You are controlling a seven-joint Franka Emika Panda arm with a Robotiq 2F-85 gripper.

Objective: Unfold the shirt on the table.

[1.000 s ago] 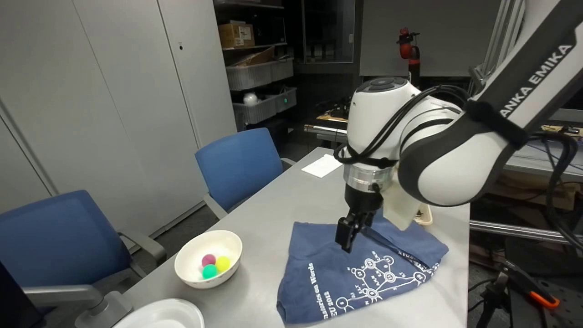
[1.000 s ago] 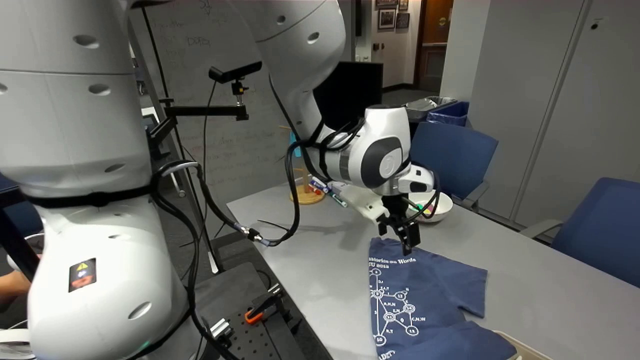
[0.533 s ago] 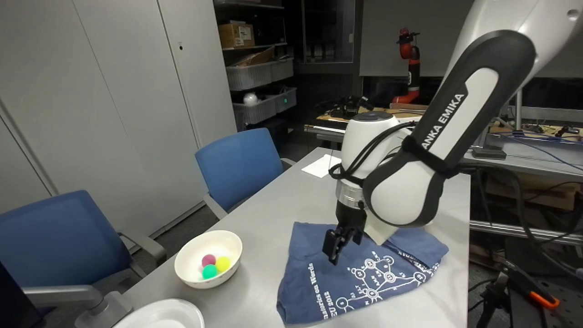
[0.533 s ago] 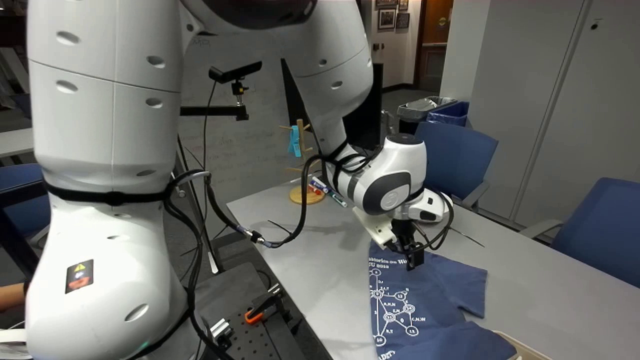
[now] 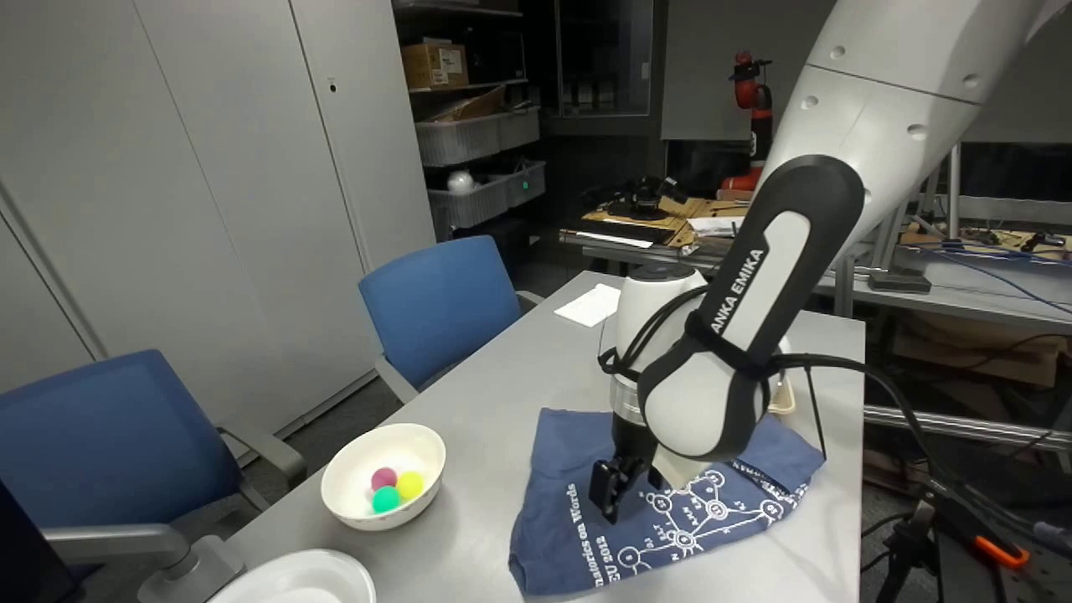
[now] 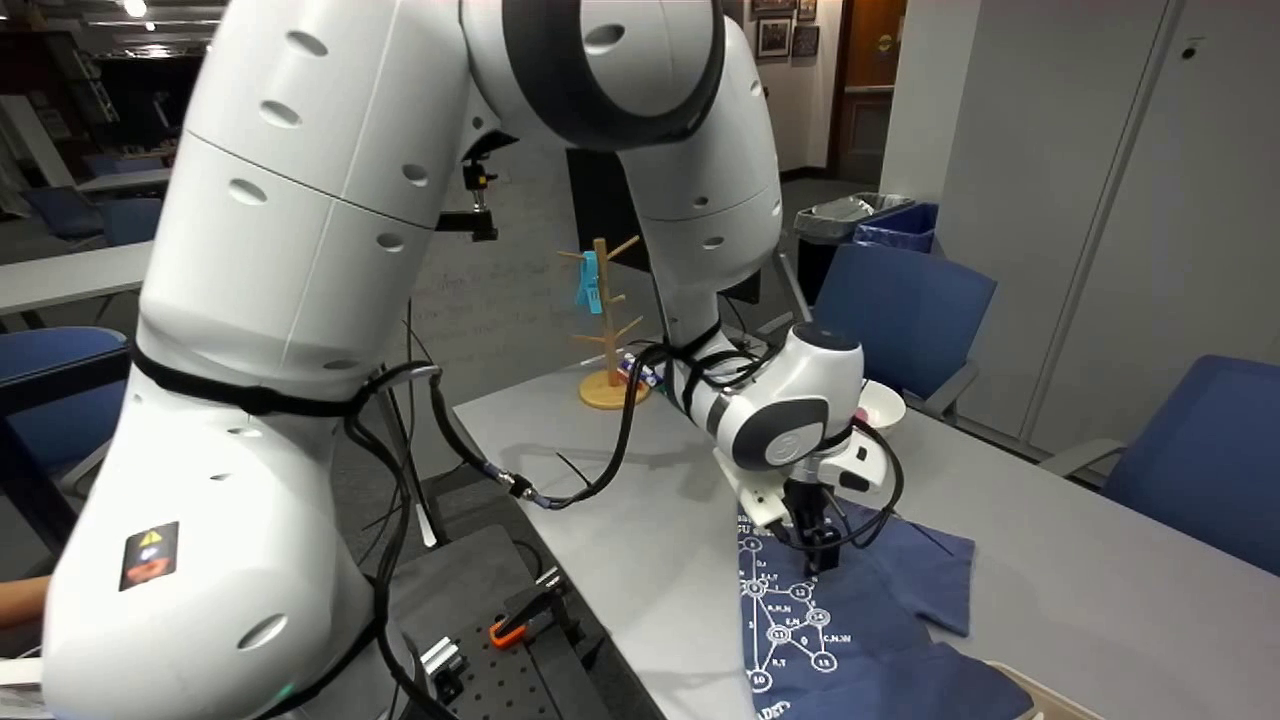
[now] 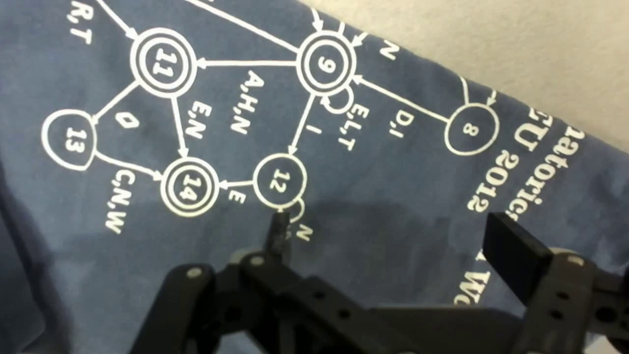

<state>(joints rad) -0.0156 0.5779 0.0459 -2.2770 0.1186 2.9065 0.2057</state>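
Observation:
The dark blue shirt (image 5: 553, 511) lies folded on the light grey table (image 5: 486, 427), its white lettering and graph print facing up. In an exterior view a sleeve shows at the side of the shirt (image 6: 930, 580); the near end runs out of frame. My gripper (image 5: 628, 496) is over the shirt's middle, low above the cloth, pointing down. In the wrist view my gripper (image 7: 388, 221) has its fingers wide apart, with only the flat shirt (image 7: 373, 162) below and between them. A gap or contact at the fingertips cannot be told for sure.
A white bowl (image 5: 347, 494) with coloured balls and a white plate (image 5: 285, 582) stand beside the shirt. A tan tray (image 6: 1050, 700) touches or adjoins the shirt's end. A wooden peg stand (image 6: 605, 330) and blue chairs (image 5: 444, 310) are around the table. A white sheet (image 5: 589, 305) lies farther along.
The arm has come down and my gripper has lowered from above toward the shirt's middle, staying open. The shirt has not moved.

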